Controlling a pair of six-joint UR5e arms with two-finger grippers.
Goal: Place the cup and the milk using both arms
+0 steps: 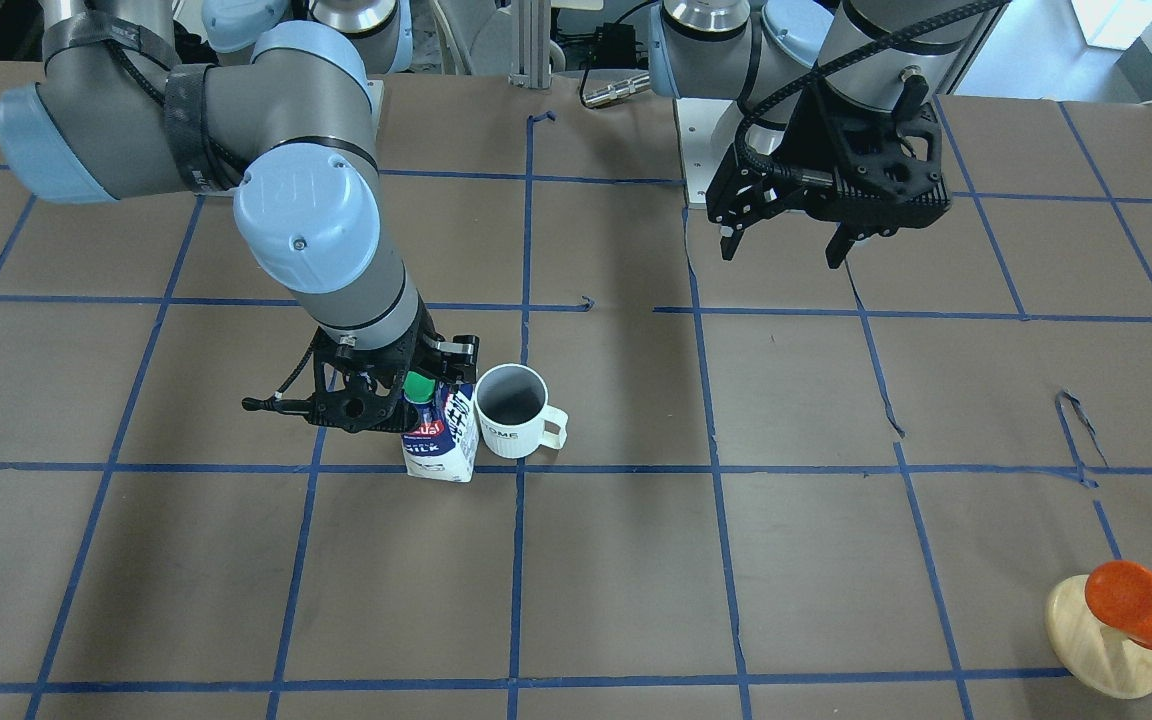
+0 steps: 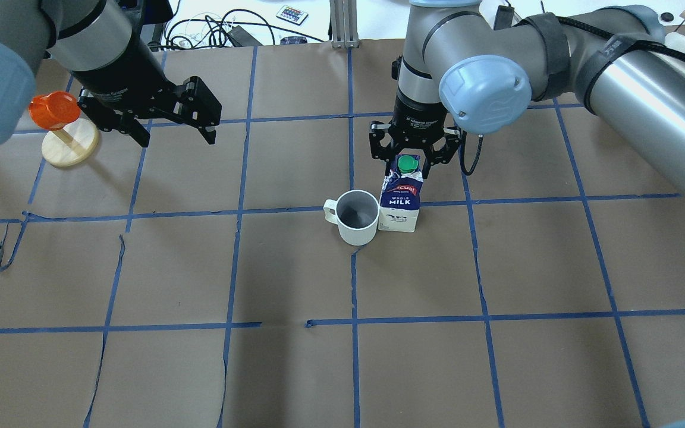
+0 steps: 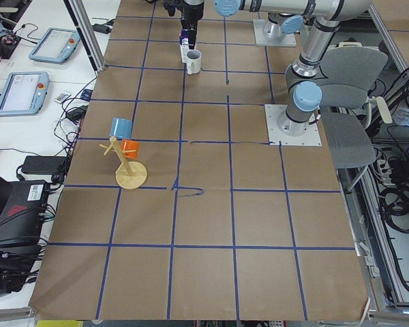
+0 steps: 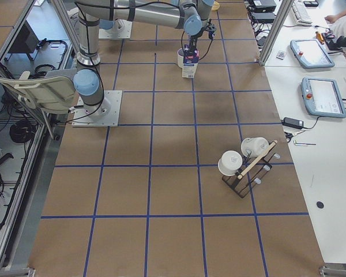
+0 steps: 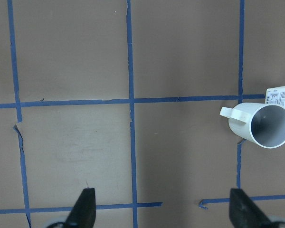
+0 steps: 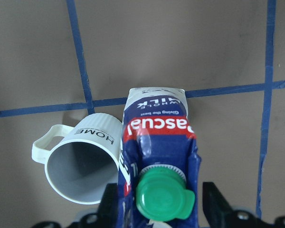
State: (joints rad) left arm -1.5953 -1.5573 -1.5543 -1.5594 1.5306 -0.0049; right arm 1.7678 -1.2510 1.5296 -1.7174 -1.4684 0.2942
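Table [image 2: 295,368]: brown paper, blue tape grid, torn in spots. Right arm [image 2: 556,53] reaches in to mid-table; its upper part is cut off by the overhead frame. Left arm [image 2: 99,41] is mostly out of frame too and held up over the table's left side. Left gripper [image 2: 177,139] has its jaws wide apart and empty; the wrist view shows only two fingertips [image 5: 84,209] at the bottom edge. Right gripper [image 2: 408,160] straddles the milk [image 2: 400,202] top with jaws parted. A sliver of table shows beside one finger, and the tips are visible in the wrist view. The milk stands upright mid-table, reading "WHOLE MILK" and "Pascual", with a green cap; its small print is unreadable. The cup [image 2: 357,217] is upright just beside it, apparently touching, handle pointing away, "HOME" legible from the right wrist. Orange cup [image 2: 54,110] on a wooden disc [image 2: 72,148] sits far left, partly behind the left arm.
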